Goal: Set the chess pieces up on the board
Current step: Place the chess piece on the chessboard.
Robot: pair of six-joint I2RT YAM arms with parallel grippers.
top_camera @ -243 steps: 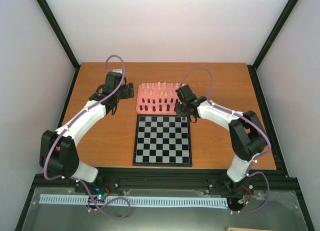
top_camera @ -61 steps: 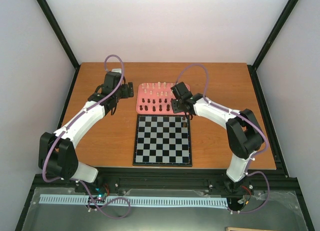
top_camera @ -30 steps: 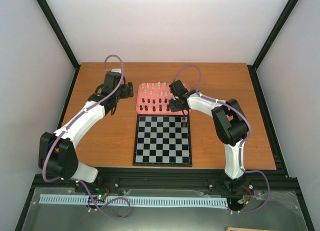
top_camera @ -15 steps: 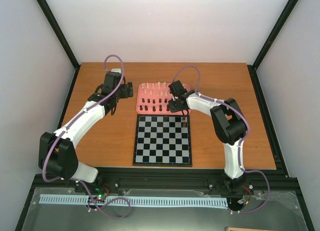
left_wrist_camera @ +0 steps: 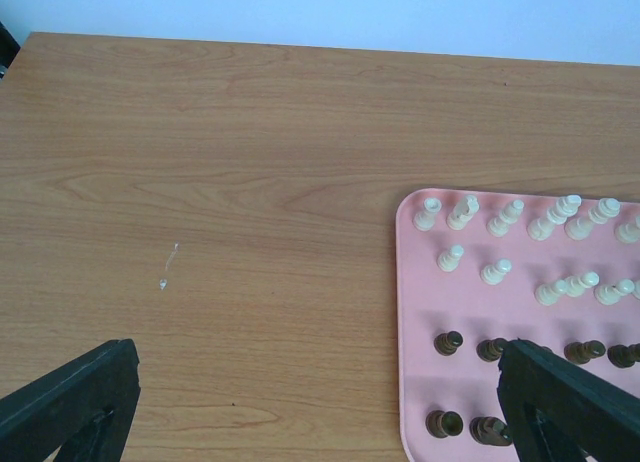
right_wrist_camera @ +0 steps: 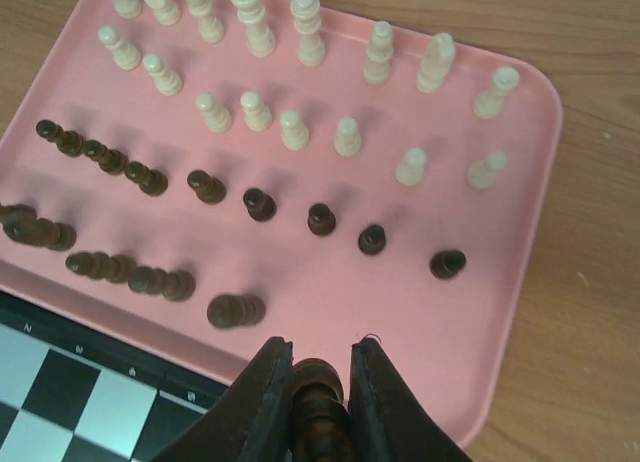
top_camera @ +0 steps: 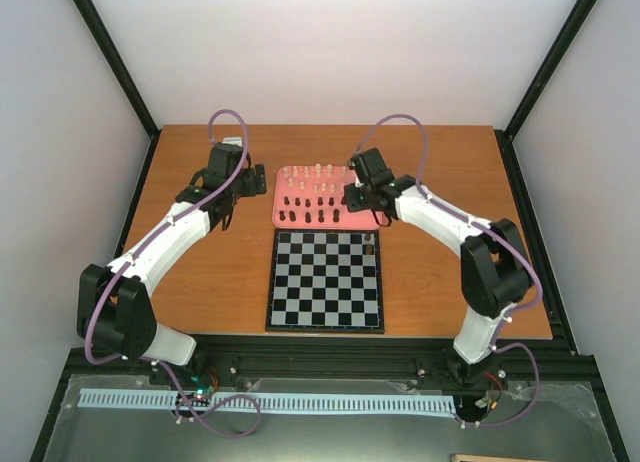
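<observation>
Holding one dark piece (right_wrist_camera: pixel 318 402), right fingers (right_wrist_camera: pixel 262 397) face sixteen cream pieces (right_wrist_camera: pixel 293 127)

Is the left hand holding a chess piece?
No, the left hand is wide open above the table, with nothing gripped between its fingers.

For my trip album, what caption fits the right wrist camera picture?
Right gripper pinching a dark chess piece at the edge of a pink tray of cream pieces and dark pieces.
</observation>
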